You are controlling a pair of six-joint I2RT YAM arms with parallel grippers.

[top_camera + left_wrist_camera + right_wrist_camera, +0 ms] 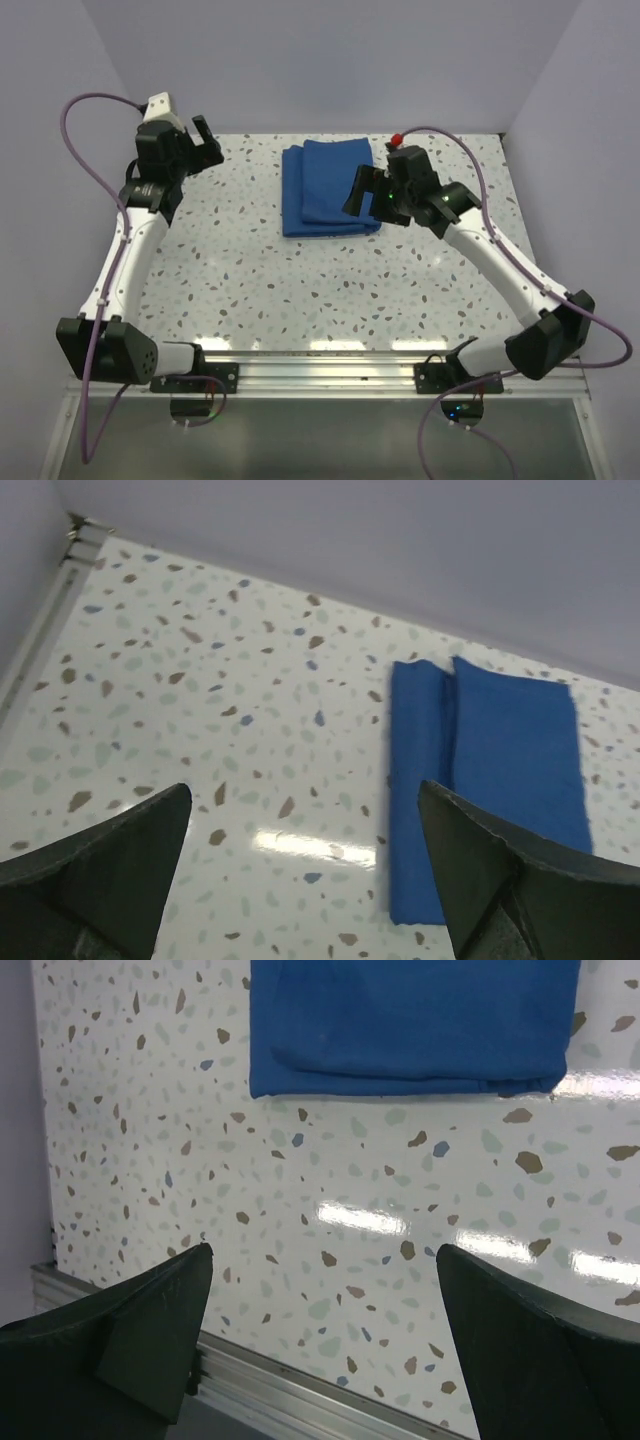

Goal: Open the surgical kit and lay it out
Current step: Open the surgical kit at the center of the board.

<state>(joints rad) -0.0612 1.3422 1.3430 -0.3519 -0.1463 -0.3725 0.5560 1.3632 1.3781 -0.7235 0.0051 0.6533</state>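
The surgical kit shows only as a folded royal-blue cloth wrap (328,187) lying flat at the back middle of the table; no steel tray or instruments are in sight. The wrap also shows in the left wrist view (490,780) and the right wrist view (410,1025). My left gripper (205,140) is open and empty, raised at the back left, well left of the wrap. My right gripper (357,192) is open and empty, hovering at the wrap's right edge. In the wrist views the left gripper (305,805) and the right gripper (325,1260) hold nothing.
The speckled white tabletop (260,270) is bounded by pale walls at the back and sides. An aluminium rail (320,362) runs along the near edge and shows in the right wrist view (250,1385). A rail also runs along the left edge (50,610).
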